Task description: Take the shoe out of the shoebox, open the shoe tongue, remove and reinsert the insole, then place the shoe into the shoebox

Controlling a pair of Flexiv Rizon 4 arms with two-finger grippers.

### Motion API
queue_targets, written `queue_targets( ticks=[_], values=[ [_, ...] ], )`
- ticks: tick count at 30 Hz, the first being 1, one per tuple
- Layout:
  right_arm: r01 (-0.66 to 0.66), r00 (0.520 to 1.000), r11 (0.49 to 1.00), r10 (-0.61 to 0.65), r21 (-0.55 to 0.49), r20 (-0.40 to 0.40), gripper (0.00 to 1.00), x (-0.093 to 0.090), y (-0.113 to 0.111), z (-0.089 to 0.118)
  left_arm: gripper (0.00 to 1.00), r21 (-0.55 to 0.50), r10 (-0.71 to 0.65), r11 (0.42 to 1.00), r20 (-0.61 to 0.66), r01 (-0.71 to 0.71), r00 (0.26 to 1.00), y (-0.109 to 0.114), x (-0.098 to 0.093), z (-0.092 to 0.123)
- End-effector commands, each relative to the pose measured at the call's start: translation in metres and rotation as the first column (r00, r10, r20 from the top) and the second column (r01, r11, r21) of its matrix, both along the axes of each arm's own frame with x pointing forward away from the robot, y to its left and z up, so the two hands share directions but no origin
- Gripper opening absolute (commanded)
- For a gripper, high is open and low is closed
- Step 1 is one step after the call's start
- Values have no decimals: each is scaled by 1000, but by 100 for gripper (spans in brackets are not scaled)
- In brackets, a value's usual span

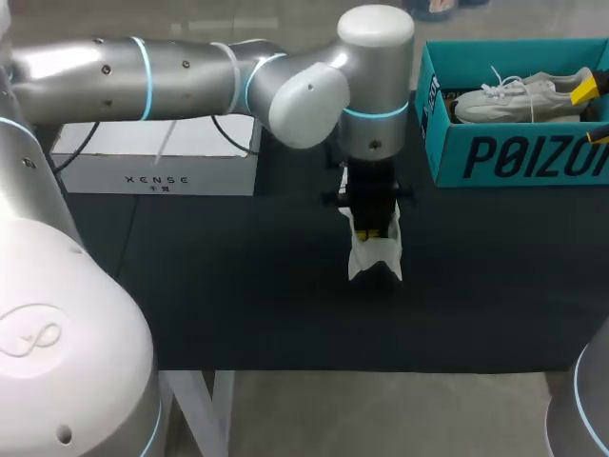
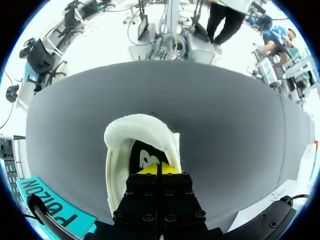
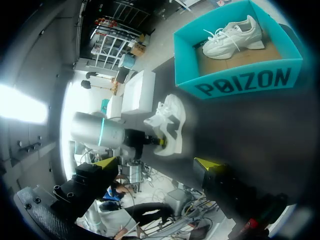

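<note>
A white shoe [image 1: 375, 251] stands on the black table mat [image 1: 238, 286], also seen as the shoe [image 2: 125, 135] and the shoe [image 3: 170, 120] in both wrist views. My left gripper [image 1: 371, 231] comes straight down into its opening. The left gripper [image 2: 159, 169] is shut, its yellow tips together against the black insole [image 2: 143, 156]; whether they pinch it is hidden. The teal shoebox [image 1: 504, 157] at the back right holds a second white shoe [image 1: 519, 98]. My right gripper [image 3: 157, 164] hangs open at the right edge, apart from the shoe on the mat, as the right gripper [image 1: 595, 112].
A white carton [image 1: 157, 171] lies at the back left of the mat, under my left arm. The shoebox [image 3: 245, 82] and its shoe [image 3: 232, 37] show ahead of the right gripper. Bare mat surrounds the shoe.
</note>
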State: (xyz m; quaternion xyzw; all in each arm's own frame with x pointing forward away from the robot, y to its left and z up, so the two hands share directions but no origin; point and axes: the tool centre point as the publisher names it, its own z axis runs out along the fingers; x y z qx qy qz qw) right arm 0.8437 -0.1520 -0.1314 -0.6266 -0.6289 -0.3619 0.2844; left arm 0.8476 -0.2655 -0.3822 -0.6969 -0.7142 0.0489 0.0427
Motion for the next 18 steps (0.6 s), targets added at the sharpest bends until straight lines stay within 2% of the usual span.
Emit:
queue_targets(
  ticks=[1,6,11,15,18],
  values=[
    [0,1000,1000,0,-3,-2,100,0,0,0,0,36,-4,999,5,4,1000,-4,-6,-14],
    [0,1000,1000,0,-3,-2,100,0,0,0,0,24,10,1000,38,-11,999,-4,-12,-34],
    [0,1000,1000,0,-3,-2,100,0,0,0,0,-40,70,997,29,-69,997,-8,-13,-46],
    [0,1000,1000,0,-3,-2,100,0,0,0,0,-86,111,990,8,-110,994,-13,-10,-49],
    [0,1000,1000,0,-3,-2,100,0,0,0,0,-123,128,984,-7,-128,992,-19,-8,-41]
  ],
)
